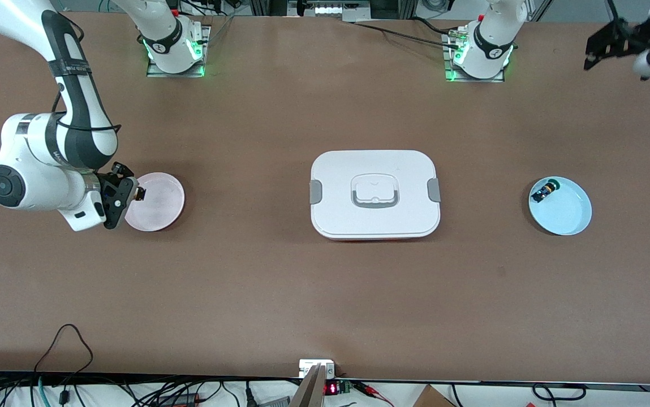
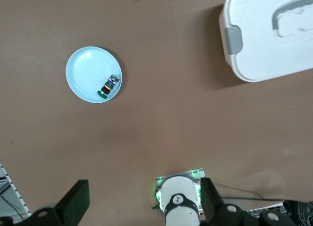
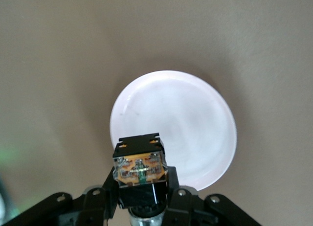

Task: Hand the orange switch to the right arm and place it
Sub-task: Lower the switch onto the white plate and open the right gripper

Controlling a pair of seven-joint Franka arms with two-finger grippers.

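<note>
- Switch, orange, sits pinched between the fingers of the right gripper, up in the air over the rim of the pink plate at the right arm's end of the table.
- Left gripper moves high over the left arm's end of the table, fingers spread, nothing between them.
- Blue plate holds a second small switch; the white lidded box stands between the two plates.
</note>
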